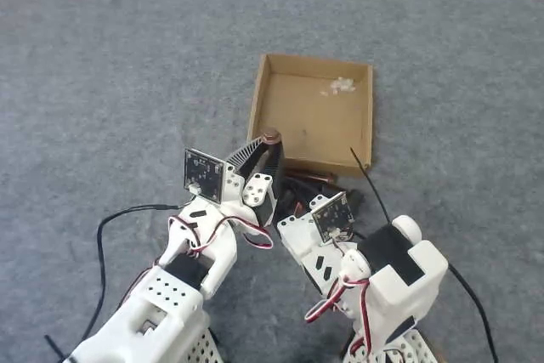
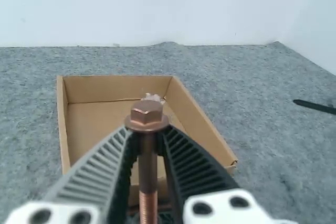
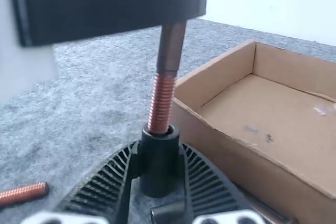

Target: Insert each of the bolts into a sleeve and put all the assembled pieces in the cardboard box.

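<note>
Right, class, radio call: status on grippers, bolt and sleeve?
Left gripper shut on bolt, head up. Right gripper shut on sleeve, threaded tip in its mouth. Cardboard box alongside; nothing in the way.

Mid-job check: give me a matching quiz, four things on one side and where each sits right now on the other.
Things: 1 hex-head bolt; 2 black sleeve; 3 cardboard box; 4 loose bolt.
Places: A lying on its side on the carpet; B between the right gripper's fingers; C open-topped, white bits inside; D between the left gripper's fingers.
Pairs: 1-D; 2-B; 3-C; 4-A.
</note>
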Tool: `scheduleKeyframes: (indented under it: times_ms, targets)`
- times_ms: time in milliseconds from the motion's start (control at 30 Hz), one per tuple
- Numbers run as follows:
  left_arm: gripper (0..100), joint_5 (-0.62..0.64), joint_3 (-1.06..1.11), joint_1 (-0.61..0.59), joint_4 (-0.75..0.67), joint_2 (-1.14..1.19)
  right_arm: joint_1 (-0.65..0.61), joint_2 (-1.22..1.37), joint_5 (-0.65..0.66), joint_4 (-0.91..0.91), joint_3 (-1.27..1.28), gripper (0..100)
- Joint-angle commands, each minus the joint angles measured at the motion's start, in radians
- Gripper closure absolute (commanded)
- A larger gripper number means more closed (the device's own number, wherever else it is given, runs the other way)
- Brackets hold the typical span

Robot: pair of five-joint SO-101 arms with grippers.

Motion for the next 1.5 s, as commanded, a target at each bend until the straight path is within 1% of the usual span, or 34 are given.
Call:
scheduleKeyframes:
  times_ms: [0,333,400,500,633,700,767,833,1033,1133,1200,1267,1467]
  targets:
    - [99,0.0,-0.028,0.009,-0.023,-0.017,-0.005,-0.015,0.015,-0.027,0.015,99.2]
    - [99,-0.002,-0.033,0.009,-0.023,-0.014,-0.005,-0.015,0.015,-0.027,0.015,99.2]
    - [99,-0.002,-0.047,0.009,-0.041,0.023,-0.005,-0.015,0.015,-0.027,0.015,99.2]
    - [99,-0.002,-0.094,0.003,-0.141,0.186,-0.005,-0.015,0.015,-0.025,0.014,99.2]
    - [99,0.0,-0.114,0.003,-0.341,0.396,-0.002,-0.015,0.015,-0.027,0.015,99.2]
    - [99,0.0,-0.116,0.003,-0.362,0.419,-0.002,-0.015,0.015,-0.027,0.015,99.2]
    - [99,0.0,-0.117,0.003,-0.339,0.408,-0.002,-0.015,0.015,-0.027,0.015,99.2]
    - [99,-0.002,-0.114,0.002,-0.281,0.373,-0.001,-0.015,0.015,-0.027,0.015,99.2]
    - [99,-0.005,-0.114,0.003,0.032,0.17,0.001,-0.015,0.015,-0.027,0.015,99.2]
    - [99,-0.005,-0.113,0.003,0.14,0.077,0.001,-0.015,0.015,-0.027,0.014,99.2]
    - [99,-0.005,-0.101,0.003,0.169,0.048,0.002,-0.015,0.015,-0.027,0.014,99.2]
    - [99,-0.005,-0.093,0.003,0.169,0.051,0.002,-0.015,0.015,-0.027,0.014,99.2]
    - [99,-0.006,-0.102,0.011,0.167,0.138,0.031,-0.015,0.015,-0.028,0.009,99.2]
